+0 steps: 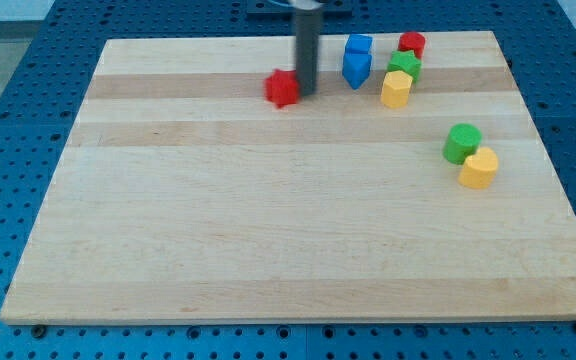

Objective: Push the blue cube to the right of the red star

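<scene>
Star (282, 88), red, sits in the upper middle of the counter (268, 230) with my tip (307, 93) touching its right side; this bare rod tool has nothing to open or close. Blue cube (359, 45) lies further right near the top edge, above another blue block (356, 68). It looks light, stiff and slippery, so push squarely on a flat face.

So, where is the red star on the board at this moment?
The red star lies near the view's top, slightly left of centre. My tip stands just to its right, and the blue blocks lie further right.
</scene>
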`<action>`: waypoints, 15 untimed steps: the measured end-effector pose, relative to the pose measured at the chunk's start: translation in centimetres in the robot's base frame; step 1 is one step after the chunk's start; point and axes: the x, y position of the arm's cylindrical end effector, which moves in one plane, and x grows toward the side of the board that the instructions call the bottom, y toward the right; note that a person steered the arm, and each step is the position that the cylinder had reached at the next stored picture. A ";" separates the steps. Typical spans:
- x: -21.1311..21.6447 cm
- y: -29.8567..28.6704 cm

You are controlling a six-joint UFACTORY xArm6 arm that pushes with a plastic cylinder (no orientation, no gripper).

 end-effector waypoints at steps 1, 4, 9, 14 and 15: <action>-0.7 -6.0; -3.4 -16.4; -0.2 -20.9; 1.4 -20.0; 9.1 -13.2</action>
